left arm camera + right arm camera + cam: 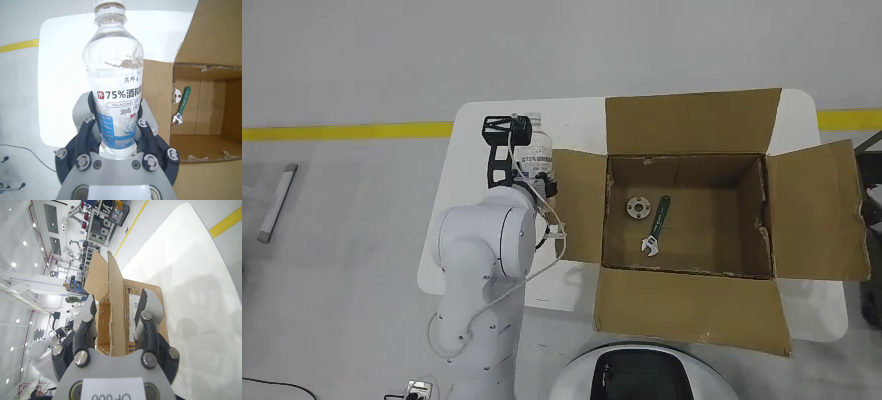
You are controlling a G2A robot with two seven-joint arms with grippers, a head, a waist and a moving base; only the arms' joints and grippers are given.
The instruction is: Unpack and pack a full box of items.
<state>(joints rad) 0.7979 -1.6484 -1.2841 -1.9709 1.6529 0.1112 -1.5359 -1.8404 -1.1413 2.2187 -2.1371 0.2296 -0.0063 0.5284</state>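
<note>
Surface (pixel 467 150): bare patch left of box (pixel 687 120), likely set-down spot. Box open, flaps spread. Left pincer (pixel 116 106) clamps bottle (pixel 113 79) low on label, over surface beside box; lower gently, part-full, may slosh. Right pincer (pixel 119 302) wide, empty, by box wall. Wrench (pixel 655 226), flange (pixel 639 208) lie on box floor.

A robotics lab: distant robot arms (pixel 72 211), workstations (pixel 102 228), yellow floor line (pixel 342 130).

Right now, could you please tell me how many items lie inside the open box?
2: a green-handled wrench and a round metal flange beside it, both on the box floor. The near wall could hide more.
</note>
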